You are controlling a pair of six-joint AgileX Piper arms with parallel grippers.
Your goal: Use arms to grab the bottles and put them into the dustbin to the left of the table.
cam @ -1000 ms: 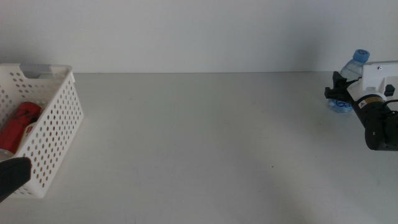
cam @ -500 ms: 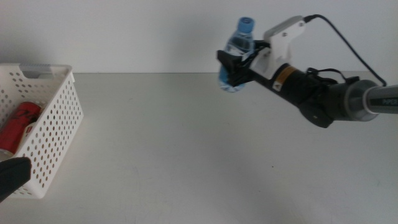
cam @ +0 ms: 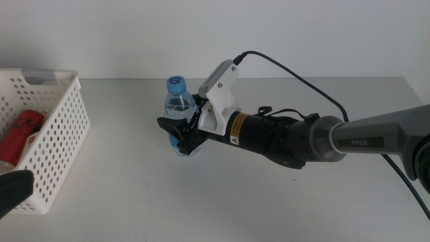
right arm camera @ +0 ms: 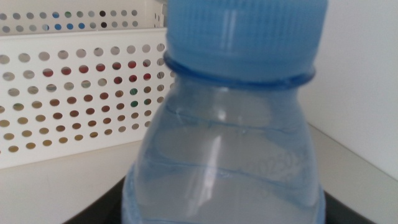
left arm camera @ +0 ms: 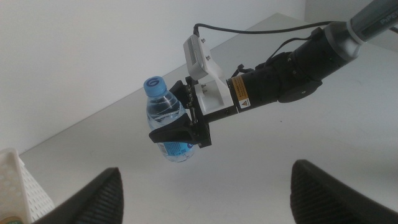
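A clear water bottle [cam: 179, 107] with a blue cap stands upright in my right gripper [cam: 179, 136], which is shut on its lower body. The right arm reaches in from the right to left of the table's middle. The right wrist view is filled by the bottle [right arm camera: 229, 149] and its cap, with the dustbin [right arm camera: 74, 93] behind. The white perforated dustbin [cam: 57, 144] sits at the table's left edge with a red can [cam: 20, 131] lying inside. My left gripper [left arm camera: 217, 199] waits open and empty near the dustbin, looking at the bottle [left arm camera: 166, 121] and the right gripper [left arm camera: 186, 132].
The pale-grey table [cam: 269, 202] stretches wide in front of and to the right of the arm. A white wall runs behind it. A black cable [cam: 289, 70] arcs over the right arm. The left gripper's dark tip [cam: 13, 191] shows at the bottom left.
The right arm has carried the water bottle from the table's far right edge, up and across to the left, and now holds it lower, closer to the dustbin. The left gripper has stayed put.
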